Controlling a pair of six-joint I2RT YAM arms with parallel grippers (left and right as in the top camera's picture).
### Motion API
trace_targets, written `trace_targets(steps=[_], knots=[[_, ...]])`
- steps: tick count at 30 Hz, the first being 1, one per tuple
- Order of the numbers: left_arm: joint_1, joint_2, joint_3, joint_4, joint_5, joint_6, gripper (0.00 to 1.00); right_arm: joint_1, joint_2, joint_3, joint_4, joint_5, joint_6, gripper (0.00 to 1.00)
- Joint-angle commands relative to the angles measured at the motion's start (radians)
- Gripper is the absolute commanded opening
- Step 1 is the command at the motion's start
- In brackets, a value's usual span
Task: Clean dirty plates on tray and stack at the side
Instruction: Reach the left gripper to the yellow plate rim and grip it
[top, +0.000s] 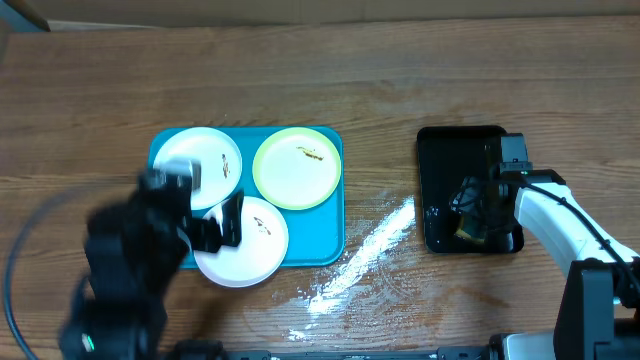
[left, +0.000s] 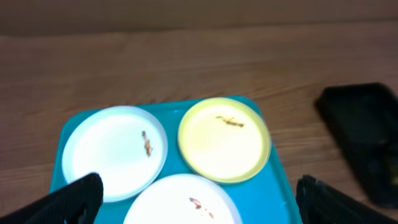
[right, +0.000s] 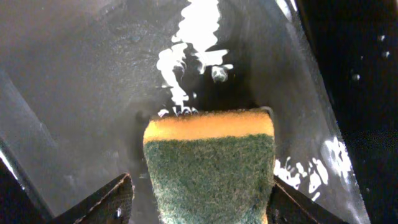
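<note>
The turquoise tray (top: 320, 250) holds three plates: a white plate (top: 205, 160) at the back left with a dark speck, a pale yellow-green plate (top: 297, 168) at the back right with brown specks, and a white plate (top: 250, 245) at the front. In the left wrist view they show as the back white plate (left: 115, 152), the yellow-green plate (left: 224, 140) and the front white plate (left: 183, 202) on the tray (left: 277, 186). My left gripper (left: 199, 205) is open wide and empty above the tray, and blurred overhead (top: 222, 225). My right gripper (right: 202, 208) is open around a green-and-yellow sponge (right: 208, 162), with a gap at the left finger.
A glossy black tray (top: 430, 150) with water in it stands at the right and holds the sponge and my right gripper (top: 470, 210); it also shows in the left wrist view (left: 364, 124). Wet streaks (top: 370, 250) lie on the wooden table between the two trays.
</note>
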Motion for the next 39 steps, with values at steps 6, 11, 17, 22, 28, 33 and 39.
trace_targets(steps=[6, 11, 17, 22, 28, 33, 39], knots=[[0.004, 0.370, 0.326, -0.267, 0.172, -0.057, 0.56, -0.003, 0.001, -0.003, 0.005, -0.002, 0.001, 0.69], [0.004, 0.522, 0.268, -0.333, 0.009, -0.288, 0.53, -0.003, 0.001, -0.003, 0.005, -0.002, 0.001, 0.69], [0.003, 0.734, 0.189, -0.288, 0.009, -0.340, 0.52, -0.003, 0.001, -0.003, 0.005, -0.001, 0.001, 0.69], [-0.016, 0.896, 0.187, -0.195, 0.008, -0.341, 0.50, -0.003, 0.001, -0.003, 0.005, -0.002, 0.001, 0.69], [-0.052, 1.004, 0.187, -0.090, -0.010, -0.348, 0.47, -0.003, 0.001, -0.003, 0.005, -0.001, 0.001, 0.69], [-0.074, 1.080, 0.186, -0.030, -0.030, -0.359, 0.42, -0.003, 0.001, -0.003, 0.006, -0.001, 0.002, 0.69], [-0.100, 1.134, 0.186, 0.045, -0.029, -0.367, 0.36, -0.003, 0.001, -0.003, 0.006, -0.002, 0.002, 0.69]])
